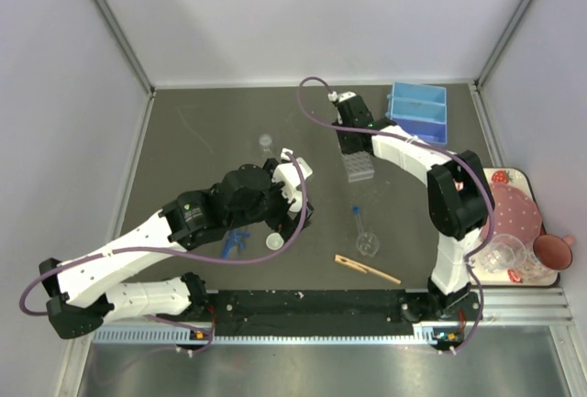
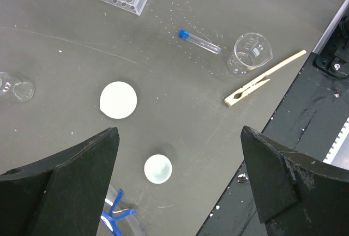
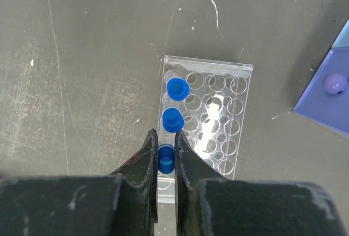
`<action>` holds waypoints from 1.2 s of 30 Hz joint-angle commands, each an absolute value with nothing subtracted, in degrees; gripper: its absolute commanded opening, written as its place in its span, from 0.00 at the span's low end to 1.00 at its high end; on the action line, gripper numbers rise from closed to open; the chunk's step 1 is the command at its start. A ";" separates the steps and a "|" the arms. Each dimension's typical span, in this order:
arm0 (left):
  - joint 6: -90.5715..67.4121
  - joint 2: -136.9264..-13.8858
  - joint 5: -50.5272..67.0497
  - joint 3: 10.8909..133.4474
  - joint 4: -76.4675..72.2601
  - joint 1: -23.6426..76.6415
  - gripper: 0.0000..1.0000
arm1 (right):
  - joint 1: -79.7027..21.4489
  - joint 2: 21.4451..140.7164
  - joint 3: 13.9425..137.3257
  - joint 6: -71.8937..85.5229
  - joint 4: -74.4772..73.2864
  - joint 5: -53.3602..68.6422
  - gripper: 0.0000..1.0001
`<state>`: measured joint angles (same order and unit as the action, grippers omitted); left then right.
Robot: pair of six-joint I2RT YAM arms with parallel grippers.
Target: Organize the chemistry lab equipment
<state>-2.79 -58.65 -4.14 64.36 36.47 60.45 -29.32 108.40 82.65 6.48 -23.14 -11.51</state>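
Observation:
My right gripper (image 3: 164,133) is shut on a blue-capped tube (image 3: 166,158), held upright over the left row of the clear tube rack (image 3: 218,127). Two more capped tubes (image 3: 178,89) stand in that row. From above, the right gripper (image 1: 354,151) sits over the rack (image 1: 359,172). My left gripper (image 2: 179,132) hangs open above a small round dish (image 2: 158,169), touching nothing. A larger white dish (image 2: 118,100), a lying tube (image 2: 199,41), a beaker (image 2: 250,53), a wooden clip (image 2: 264,79) and blue tweezers (image 2: 114,214) lie around it.
A blue bin (image 1: 417,113) stands at the back right. The strawberry-print tray (image 1: 503,177) with pink plate and cup (image 1: 553,250) is at the right edge. A small glass vessel (image 1: 265,142) stands behind the left gripper (image 1: 286,203). The black front rail (image 1: 312,305) borders the table.

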 commanded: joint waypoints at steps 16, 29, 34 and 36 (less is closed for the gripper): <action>-1.93 -59.24 -4.22 64.16 34.10 60.38 0.99 | -28.92 109.43 84.20 8.35 -21.36 -10.99 0.33; -2.11 -59.77 -4.22 64.60 34.10 60.38 0.99 | -28.92 107.40 84.46 8.35 -22.50 -11.16 0.34; -2.02 -59.85 -3.96 64.60 34.10 60.38 0.99 | -29.18 105.30 83.06 8.26 -23.55 -12.13 0.34; -2.02 -59.85 -3.87 64.60 34.01 60.38 0.99 | -29.35 104.86 82.79 8.09 -23.90 -12.65 0.34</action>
<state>-2.79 -59.68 -4.10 64.27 36.45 60.45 -29.34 109.12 82.54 7.73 -23.64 -11.14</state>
